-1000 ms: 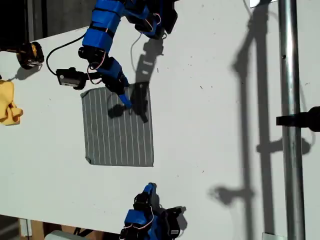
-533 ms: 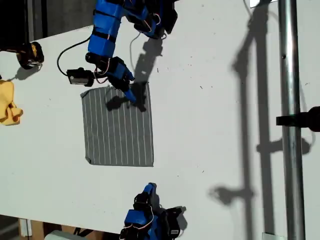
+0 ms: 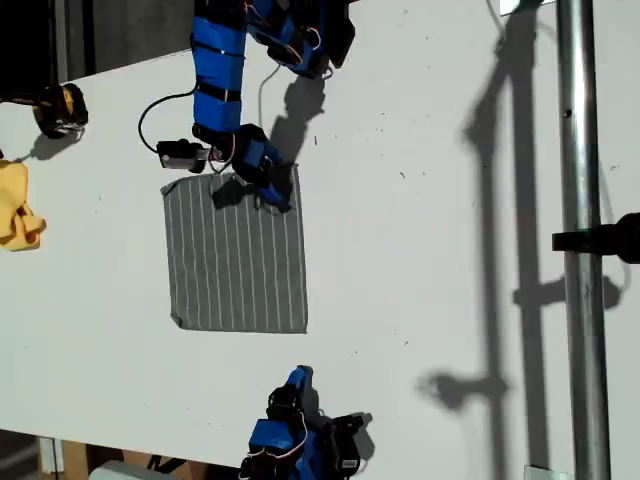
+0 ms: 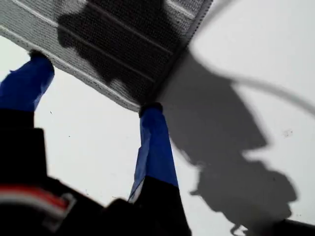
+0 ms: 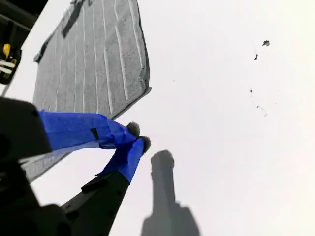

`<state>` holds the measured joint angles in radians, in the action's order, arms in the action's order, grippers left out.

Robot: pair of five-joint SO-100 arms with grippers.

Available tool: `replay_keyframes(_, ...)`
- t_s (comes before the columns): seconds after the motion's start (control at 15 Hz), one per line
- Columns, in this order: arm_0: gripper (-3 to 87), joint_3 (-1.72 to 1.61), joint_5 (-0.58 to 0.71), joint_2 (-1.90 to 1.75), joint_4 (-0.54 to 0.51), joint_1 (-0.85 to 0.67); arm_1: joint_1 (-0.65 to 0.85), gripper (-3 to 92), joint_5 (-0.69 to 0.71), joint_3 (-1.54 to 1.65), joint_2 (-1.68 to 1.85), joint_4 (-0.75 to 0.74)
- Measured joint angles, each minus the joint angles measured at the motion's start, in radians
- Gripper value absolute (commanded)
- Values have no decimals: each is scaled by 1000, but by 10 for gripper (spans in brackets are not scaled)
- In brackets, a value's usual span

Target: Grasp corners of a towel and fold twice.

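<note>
Corner grab at the towel's far edge

My first gripper (image 4: 96,83) has its jaws spread, both tips at the towel (image 3: 237,255) edge: one finger (image 4: 155,147) sits right at a corner (image 4: 142,105), the other further along the same edge. The towel lies flat on the table (image 3: 420,250), in front of these jaws; in the exterior view this arm is the upper one, its claw (image 3: 262,180) at the towel's top edge. To do this well, I judge the tips should press down onto the cloth before closing, so a fold of cloth bunches between them rather than slipping out. My second gripper (image 5: 139,136) has its tips pressed together on nothing, with the towel's near corner (image 5: 147,90) just ahead of it.
</note>
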<state>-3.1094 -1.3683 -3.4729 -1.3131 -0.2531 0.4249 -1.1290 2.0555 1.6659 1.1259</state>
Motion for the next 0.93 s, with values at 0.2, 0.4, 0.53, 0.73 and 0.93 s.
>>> replay_keyframes(0.2,-23,0,0,0,0,0,0,323,-12,0,-63,-32)
replay_keyframes(0.4,-23,0,0,0,0,0,-5,287,-41,0,-120,-54)
replay_keyframes(0.53,-23,0,0,0,0,0,-18,250,-49,-3,-153,-75)
replay_keyframes(0.73,-23,0,0,0,0,0,-23,29,-58,-5,-156,-92)
replay_keyframes(0.93,-23,0,0,0,0,0,-40,-1,-60,-11,-156,-100)
